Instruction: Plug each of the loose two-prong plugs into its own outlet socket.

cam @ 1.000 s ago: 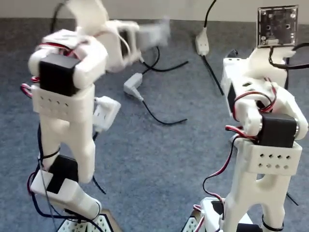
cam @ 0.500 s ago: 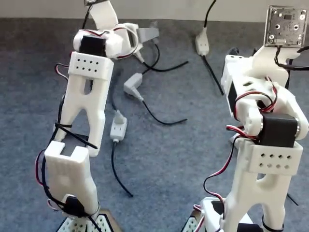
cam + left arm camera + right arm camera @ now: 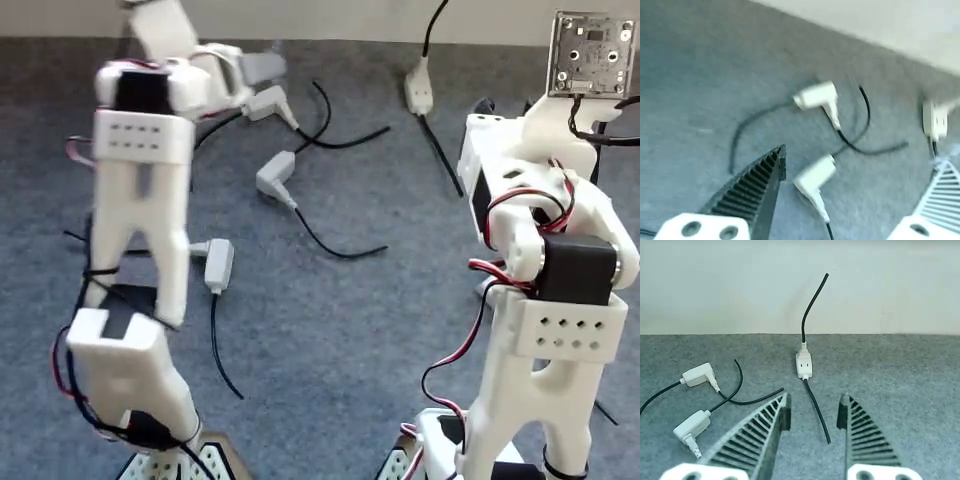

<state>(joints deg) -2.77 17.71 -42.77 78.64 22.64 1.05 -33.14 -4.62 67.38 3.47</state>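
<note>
Two white outlet sockets on black cords, each with a plug in it, lie on the grey carpet: one [image 3: 270, 101] far back, one [image 3: 275, 176] nearer the middle. In the left wrist view each is a socket with a plug [image 3: 816, 95] in it [image 3: 815, 176]. My left gripper [image 3: 256, 80] hovers over the far socket, open, nothing between its fingers [image 3: 760, 185]. A loose outlet socket [image 3: 218, 264] lies beside the left arm. Another white socket [image 3: 420, 88] lies at the back with a cord leaving each end. My right gripper [image 3: 814, 402] is open and faces that socket [image 3: 804, 364] from a distance.
Black cords [image 3: 340, 140] loop across the carpet between the other sockets and the back socket. A pale wall [image 3: 800, 285] bounds the carpet at the back. Bare carpet [image 3: 350, 330] stretches between the two arm bases.
The left arm has swung left and its gripper has shifted left along the back. The loose socket beside it slid left with its cord. The right arm stays still.
</note>
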